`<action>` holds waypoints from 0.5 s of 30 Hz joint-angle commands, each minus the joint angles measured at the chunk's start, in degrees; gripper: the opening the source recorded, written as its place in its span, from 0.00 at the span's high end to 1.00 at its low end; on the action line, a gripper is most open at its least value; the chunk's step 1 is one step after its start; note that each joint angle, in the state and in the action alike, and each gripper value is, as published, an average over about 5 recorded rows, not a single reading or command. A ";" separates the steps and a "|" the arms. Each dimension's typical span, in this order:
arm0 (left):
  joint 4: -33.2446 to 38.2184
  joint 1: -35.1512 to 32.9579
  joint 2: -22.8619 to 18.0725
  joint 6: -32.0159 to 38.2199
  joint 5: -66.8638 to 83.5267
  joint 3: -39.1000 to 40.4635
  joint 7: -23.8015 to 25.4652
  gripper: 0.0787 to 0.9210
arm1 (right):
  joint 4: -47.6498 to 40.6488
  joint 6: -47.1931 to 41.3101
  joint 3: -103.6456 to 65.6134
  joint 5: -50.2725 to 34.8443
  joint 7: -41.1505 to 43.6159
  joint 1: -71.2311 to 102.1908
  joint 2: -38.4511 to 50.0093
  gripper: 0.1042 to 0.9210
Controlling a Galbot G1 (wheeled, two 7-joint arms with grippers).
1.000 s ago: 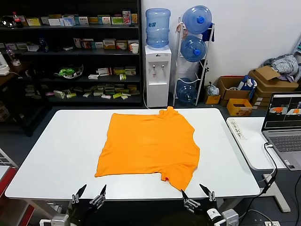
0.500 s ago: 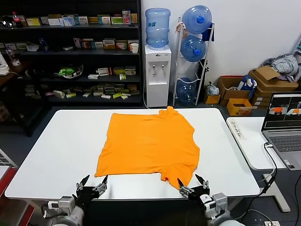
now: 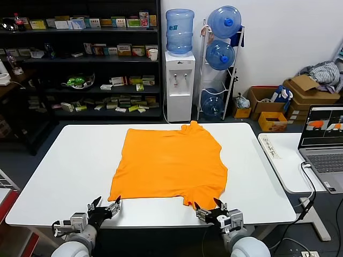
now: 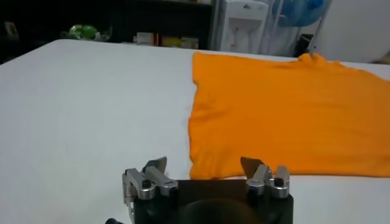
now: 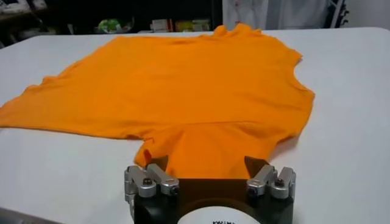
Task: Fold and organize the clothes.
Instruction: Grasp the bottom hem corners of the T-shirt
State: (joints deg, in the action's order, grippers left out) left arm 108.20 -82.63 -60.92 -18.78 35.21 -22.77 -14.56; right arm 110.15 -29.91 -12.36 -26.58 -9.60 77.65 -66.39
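A bright orange T-shirt [image 3: 170,166] lies spread flat on a white counter [image 3: 64,171], seen from the robot's head camera. The shirt covers the middle of the counter. Its neck end points to 3 o'clock, toward the right edge, and its hem runs along the left side. One short sleeve [image 3: 206,198] sticks out at about 5 o'clock from the shirt's centre, reaching almost to the near counter edge. The fabric is mostly smooth, with slight ripples near that sleeve.

The left hand [image 3: 104,206] sits at the near edge of the counter, at 7 o'clock from the shirt's centre, just beside the shirt's near left corner. Its two fingers are spread apart and hold nothing. In the left wrist view the left hand [image 4: 207,170] faces the hem [image 4: 244,170] of the T-shirt [image 4: 286,109], with white counter [image 4: 79,103] around it.

The right hand [image 3: 210,208] sits at the near edge at 5 o'clock, just beside the tip of the sleeve. Its fingers are also spread apart and empty. In the right wrist view the right hand [image 5: 208,165] points straight at the sleeve [image 5: 213,146] of the T-shirt [image 5: 183,79], which lies between the fingertips without being pinched
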 commanded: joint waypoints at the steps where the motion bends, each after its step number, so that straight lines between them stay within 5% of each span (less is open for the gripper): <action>1: -2.85 1.85 -0.18 -0.42 0.45 0.40 -0.06 0.25 | -1.77 -1.75 1.99 -0.89 -0.95 -2.03 0.47 0.33; 15: -3.62 1.30 -0.79 1.12 -0.82 0.81 0.47 0.72 | 1.53 -0.83 0.23 0.00 -1.23 1.74 0.95 0.82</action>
State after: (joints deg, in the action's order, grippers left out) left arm 105.43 -81.68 -61.66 -17.69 34.41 -22.10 -14.07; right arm 110.65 -30.47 -11.95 -26.62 -10.63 78.35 -65.55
